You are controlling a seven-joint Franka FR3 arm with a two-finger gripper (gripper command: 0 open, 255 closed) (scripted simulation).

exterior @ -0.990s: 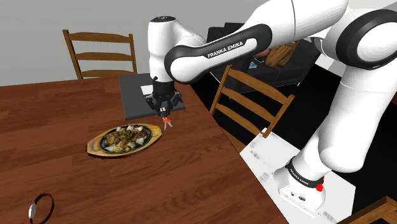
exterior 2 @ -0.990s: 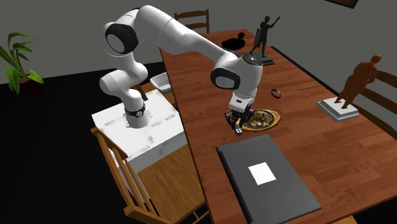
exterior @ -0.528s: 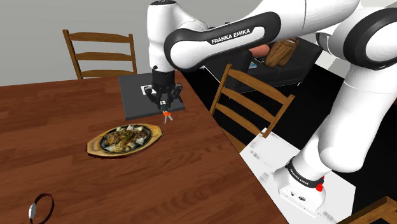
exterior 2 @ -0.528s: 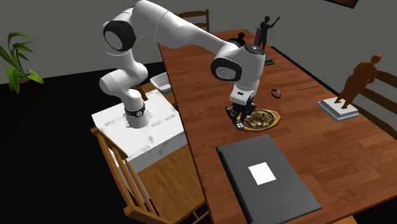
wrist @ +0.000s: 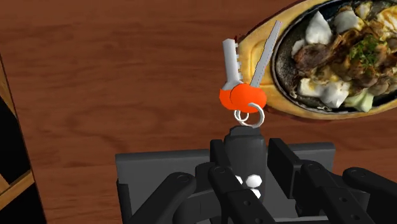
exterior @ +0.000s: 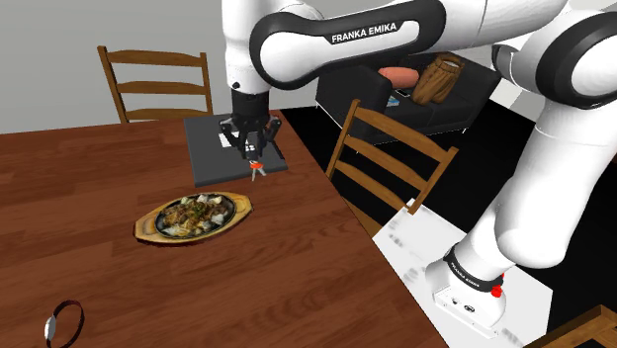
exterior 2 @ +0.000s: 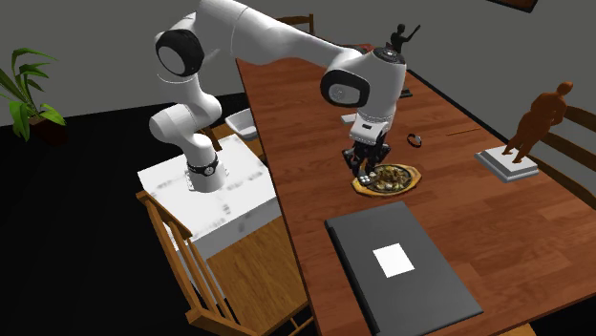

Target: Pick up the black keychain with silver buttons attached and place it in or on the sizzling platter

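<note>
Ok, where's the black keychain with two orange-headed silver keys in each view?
Shoulder view: the black orange-keyed keychain, left of centre, up-right of the oval wood-based sizzling platter.
Second exterior view: keychain right of centre, at the platter's left rim.
Wrist view: fob between the jaws, keys crossing the platter's rim.
Shared landmark: that platter.

Counting one oval dark platter of food on a wooden base (exterior: 193, 216), one black keychain fob (wrist: 245, 143) carrying two silver orange-headed keys (wrist: 231, 63), two standing figurines (exterior 2: 542, 115), three wooden slat-backed chairs (exterior: 153, 57), one flat dark-grey slab (exterior 2: 435, 286) and one black ring (exterior: 46, 326).
</note>
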